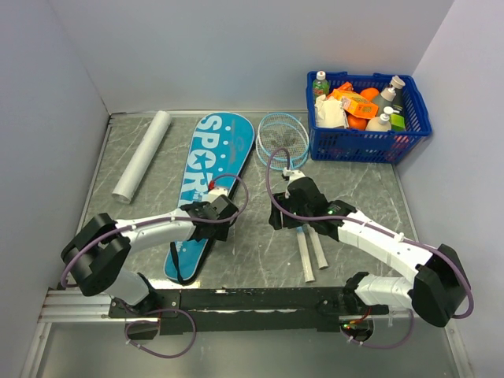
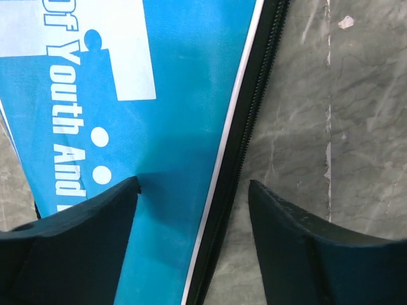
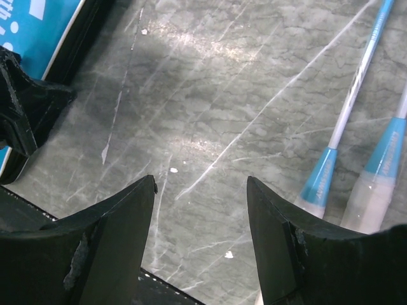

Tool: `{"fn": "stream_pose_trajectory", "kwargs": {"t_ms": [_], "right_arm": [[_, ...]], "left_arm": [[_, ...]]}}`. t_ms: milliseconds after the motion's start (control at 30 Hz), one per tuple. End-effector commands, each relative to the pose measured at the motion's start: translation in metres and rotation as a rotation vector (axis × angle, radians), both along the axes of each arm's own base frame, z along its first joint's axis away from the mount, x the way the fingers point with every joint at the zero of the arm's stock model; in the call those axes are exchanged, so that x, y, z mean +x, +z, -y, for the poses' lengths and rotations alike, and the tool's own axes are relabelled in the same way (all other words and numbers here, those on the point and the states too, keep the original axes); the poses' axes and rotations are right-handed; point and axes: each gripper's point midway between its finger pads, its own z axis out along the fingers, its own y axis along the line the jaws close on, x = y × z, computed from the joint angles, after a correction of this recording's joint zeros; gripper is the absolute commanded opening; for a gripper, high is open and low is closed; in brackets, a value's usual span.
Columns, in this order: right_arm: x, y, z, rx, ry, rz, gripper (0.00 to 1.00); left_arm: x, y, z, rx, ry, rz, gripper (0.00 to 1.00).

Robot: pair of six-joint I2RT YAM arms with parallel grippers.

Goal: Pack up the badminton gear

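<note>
Left pincer (image 2: 194,190): jaws apart, clamped on nothing. They straddle the long edge of the bag (image 1: 206,177), one finger over the blue cloth and the other over the bare table (image 1: 260,260), with the zip (image 2: 251,127) running between them.

Right pincer (image 3: 200,184): jaws apart, holding nothing, over bare table between the bag and the rackets (image 1: 282,135).

Location: the bag lies flat, left of centre. The two rackets lie side by side to its right, heads towards the basket (image 1: 409,134) and handles (image 1: 311,253) towards my bases.

Handling, in my judgement:
- The bag is soft, light cloth. It will sag and fold if I lift it from one point. The stiffened zip edge is the soundest place to hold it.
- The rackets are light and rigid but thin. The shafts (image 3: 356,82) are slick and narrow, so the handles are the better hold. The strings should be left alone.

Not established:
- My own arms cover the bag's narrow middle and the rackets' mid-shafts in the overhead view.
- I cannot tell whether the zip is open or closed, and the slider is not in view.
- I cannot identify the shuttlecock with any certainty.
</note>
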Motion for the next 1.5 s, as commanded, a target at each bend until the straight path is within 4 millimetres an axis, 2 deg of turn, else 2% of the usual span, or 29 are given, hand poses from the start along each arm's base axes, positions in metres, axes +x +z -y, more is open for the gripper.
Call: {"fn": "stream_pose_trajectory", "kwargs": {"t_ms": [0, 67, 100, 167, 200, 267, 300, 333, 433, 533, 733, 767, 833, 867, 1100, 1167, 1333, 1467], "right_arm": [[0.004, 0.004, -0.008, 0.039, 0.009, 0.013, 0.66], [0.004, 0.003, -0.009, 0.040, 0.007, 0.010, 0.66], [0.004, 0.001, -0.008, 0.037, 0.005, 0.007, 0.66], [0.003, -0.001, -0.009, 0.040, 0.007, 0.000, 0.66], [0.003, -0.001, -0.009, 0.042, 0.008, 0.000, 0.66], [0.003, -0.003, -0.010, 0.039, 0.006, -0.007, 0.66], [0.004, -0.003, -0.010, 0.040, 0.006, -0.006, 0.66], [0.004, -0.005, -0.010, 0.036, 0.006, -0.010, 0.66], [0.006, -0.005, -0.006, 0.016, -0.007, -0.003, 0.66], [0.014, -0.002, -0.002, 0.007, -0.026, 0.002, 0.66], [0.059, 0.001, 0.028, -0.055, -0.155, 0.021, 0.69], [0.071, 0.006, 0.035, -0.047, -0.186, 0.031, 0.70], [0.082, 0.001, 0.041, -0.068, -0.205, 0.018, 0.70], [0.090, 0.006, 0.043, -0.069, -0.219, 0.029, 0.71], [0.139, -0.015, 0.077, -0.124, -0.328, -0.030, 0.70], [0.149, -0.021, 0.080, -0.135, -0.330, -0.048, 0.69], [0.158, -0.039, 0.096, -0.169, -0.345, -0.091, 0.66], [0.158, -0.056, 0.098, -0.177, -0.340, -0.135, 0.65]], "left_arm": [[0.007, 0.003, 0.000, -0.014, 0.026, 0.033, 0.68], [0.007, 0.002, 0.000, -0.015, 0.022, 0.028, 0.59], [0.008, 0.002, -0.001, -0.016, 0.024, 0.029, 0.48], [0.011, 0.003, -0.001, -0.019, 0.024, 0.033, 0.36], [0.012, 0.004, -0.002, -0.018, 0.026, 0.035, 0.25], [0.013, 0.005, -0.002, -0.021, 0.024, 0.039, 0.16], [0.014, 0.006, -0.003, -0.021, 0.027, 0.041, 0.04], [0.014, 0.006, -0.003, -0.019, 0.028, 0.042, 0.01], [0.017, 0.011, -0.004, -0.019, 0.035, 0.059, 0.01], [0.022, 0.027, -0.002, -0.065, 0.043, 0.096, 0.01], [0.037, 0.078, 0.013, -0.207, 0.025, 0.185, 0.01], [0.039, 0.081, 0.014, -0.214, 0.025, 0.190, 0.01], [0.044, 0.091, 0.018, -0.232, 0.024, 0.209, 0.01], [0.046, 0.095, 0.019, -0.239, 0.025, 0.218, 0.01], [0.059, 0.115, 0.030, -0.311, 0.025, 0.267, 0.01], [0.060, 0.119, 0.032, -0.332, 0.022, 0.278, 0.01], [0.061, 0.130, 0.032, -0.374, 0.022, 0.309, 0.01], [0.062, 0.133, 0.032, -0.397, 0.017, 0.320, 0.01]]}}
